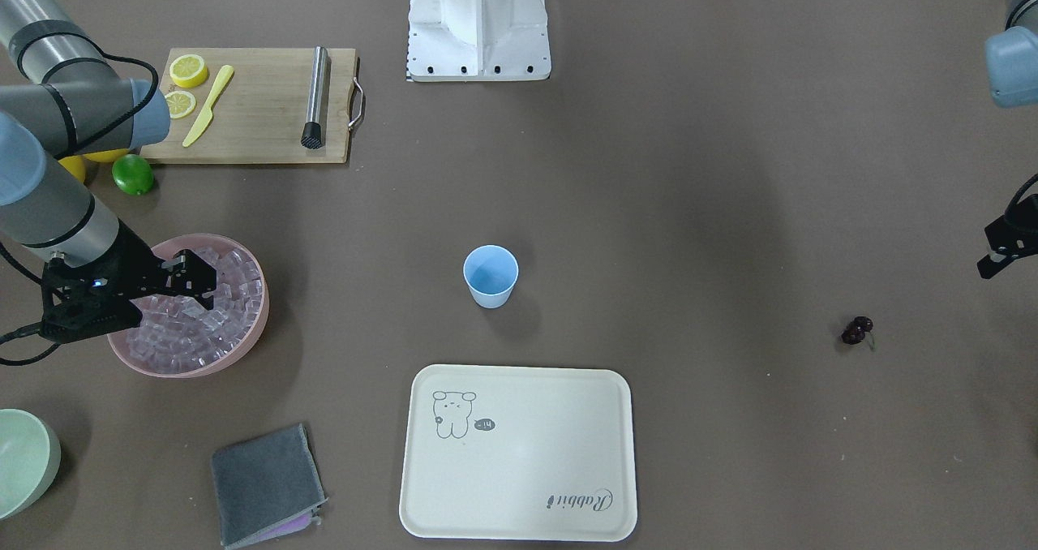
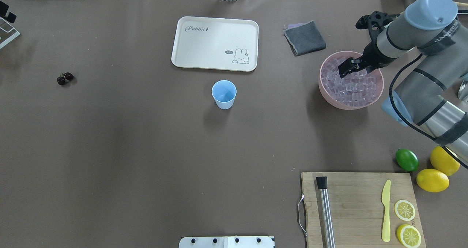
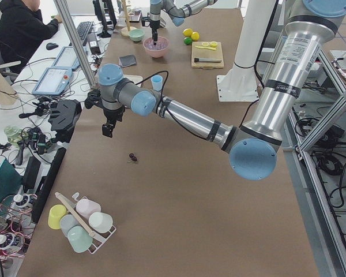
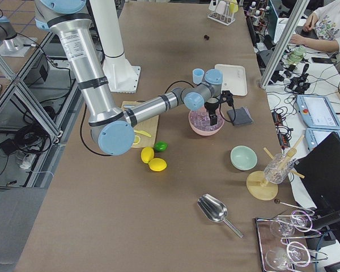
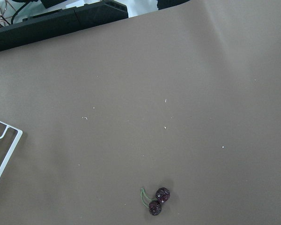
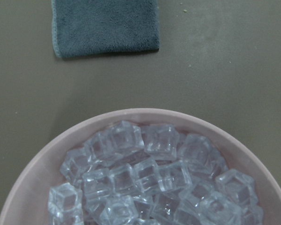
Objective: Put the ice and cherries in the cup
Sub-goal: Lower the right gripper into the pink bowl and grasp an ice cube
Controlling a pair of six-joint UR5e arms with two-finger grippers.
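Nothing has gone into the cup yet, so both halves of the task are still to do.

In the overhead view the pink bowl [image 2: 331, 101] sits at the upper right of the frame, heaped with ice [image 2: 356, 89]. The right gripper [image 2: 345, 69] hangs over the upper left part of that heap, tips down at or just above the cubes. Whether its fingers are spread or clamped on a cube cannot be told, and the right wrist view shows only ice and the bowl rim.

The left gripper [image 1: 991, 264] shows at the right edge of the front-facing view, above and to the right of the fruit and clear of it. Its finger state cannot be told either.

The light-blue cup [image 2: 223, 94] stands upright at the centre of the overhead frame, just below the cream tray, and its inside looks bare.

The cherries [image 2: 65, 78] lie on the table at the far left, well apart from the cup.
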